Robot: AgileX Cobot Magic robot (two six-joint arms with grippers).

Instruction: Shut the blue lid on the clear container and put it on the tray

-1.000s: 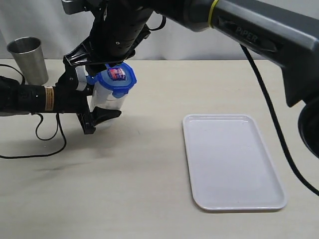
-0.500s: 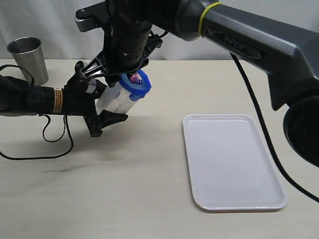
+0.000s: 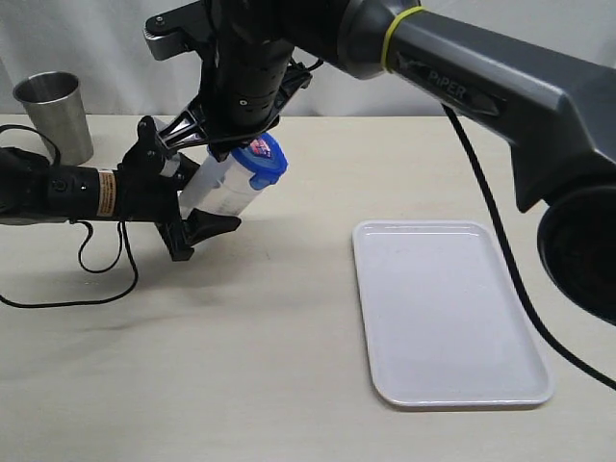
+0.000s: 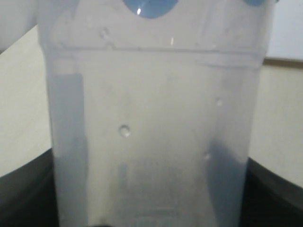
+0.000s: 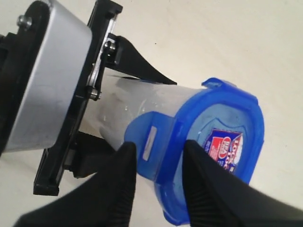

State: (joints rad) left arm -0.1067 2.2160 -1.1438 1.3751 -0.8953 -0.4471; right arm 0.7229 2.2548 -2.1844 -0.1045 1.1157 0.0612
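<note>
Pale beige worktop (image 3: pixel 241 366) before a white backdrop (image 3: pixel 87 38): the left hand (image 3: pixel 204 195) grips the clear container (image 3: pixel 219 188) by its lower body, clear of the surface and tipped towards the tray (image 3: pixel 452 385), which lies well apart to the right. A second ago the canister stood nearly upright in that same grip; it now leans over, turning the blue lid (image 3: pixel 265 162) and its red-and-white sticker (image 5: pixel 222 144) partly sideways. Above it, the right hand (image 5: pixel 158 149), which hung wider a moment ago, has drawn its fingers (image 5: pixel 120 184) in on the lid's rim, pinching one snap flap (image 5: pixel 151 137) between them. The lid sits on the mouth of the container, but this flap is not yet flat against the wall, and the far-side flaps cannot be judged. The tilt appears meant to offer the flaps to the right hand, so the closing is under way, with the carry to the tray to follow. A steel cup (image 3: pixel 53 111) stands untouched at the back left
</note>
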